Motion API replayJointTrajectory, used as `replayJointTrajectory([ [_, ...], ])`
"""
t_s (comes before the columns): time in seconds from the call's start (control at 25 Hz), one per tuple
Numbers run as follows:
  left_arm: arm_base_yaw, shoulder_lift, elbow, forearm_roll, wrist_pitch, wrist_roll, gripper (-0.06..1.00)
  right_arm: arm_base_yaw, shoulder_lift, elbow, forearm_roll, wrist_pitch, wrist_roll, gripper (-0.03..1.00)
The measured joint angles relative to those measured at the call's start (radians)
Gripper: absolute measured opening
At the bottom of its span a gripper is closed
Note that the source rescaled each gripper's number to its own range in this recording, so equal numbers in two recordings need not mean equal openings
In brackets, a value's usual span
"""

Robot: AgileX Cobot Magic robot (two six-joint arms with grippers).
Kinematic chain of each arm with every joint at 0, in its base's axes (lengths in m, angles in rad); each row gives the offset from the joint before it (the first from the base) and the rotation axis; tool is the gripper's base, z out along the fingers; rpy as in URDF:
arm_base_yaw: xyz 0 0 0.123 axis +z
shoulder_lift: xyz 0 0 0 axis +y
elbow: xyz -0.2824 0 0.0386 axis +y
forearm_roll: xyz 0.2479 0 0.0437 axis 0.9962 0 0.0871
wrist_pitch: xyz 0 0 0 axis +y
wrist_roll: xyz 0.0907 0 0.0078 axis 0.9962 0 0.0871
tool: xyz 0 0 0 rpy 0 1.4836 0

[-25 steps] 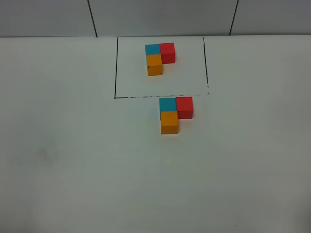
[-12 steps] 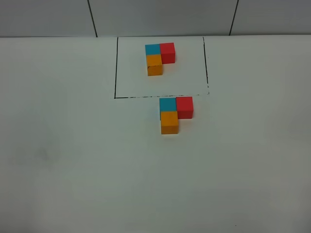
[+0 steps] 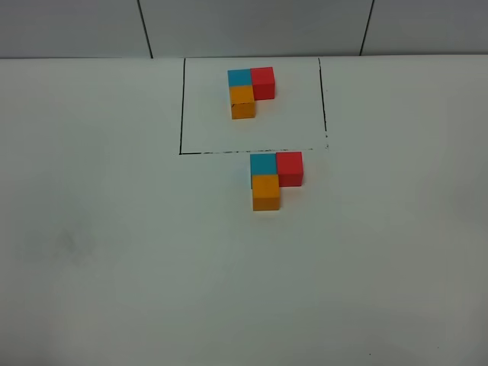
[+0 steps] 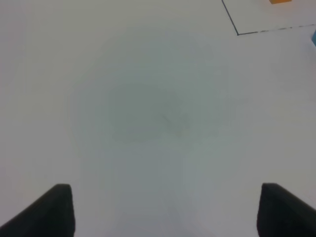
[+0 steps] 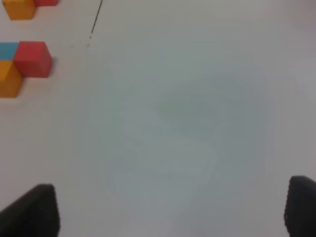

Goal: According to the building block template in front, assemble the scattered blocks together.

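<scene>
Nothing on the table (image 3: 114,267) has shifted since the earlier frames; the scene is unchanged and neither arm appears in the high view.

The scattered blocks (image 3: 268,180) already sit as an L: teal block (image 3: 263,163) touching the red block (image 3: 290,168) at its side, with the orange block (image 3: 267,192) touching its near face. This matches the building block template (image 3: 250,91) inside the black frame (image 3: 181,107). The assembly appears complete.

Risk: any further approach could nudge a cube and break the joints, since the blocks rest loose on the table.

The left pincer (image 4: 165,210) has its jaws set wide apart, holds nothing and touches nothing; the frame corner lies well ahead of it and off to one side. The right pincer (image 5: 173,210) is likewise spread wide and empty, with the assembled blocks well ahead and off to the other side.
</scene>
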Motion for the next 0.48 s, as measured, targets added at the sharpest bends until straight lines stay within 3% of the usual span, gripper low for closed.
replayJointTrajectory([
  [0.48,0.000,0.000,0.000,0.000,0.000,0.000,0.76,0.010,-0.014,0.000,0.002,-0.001,0.009,0.83],
])
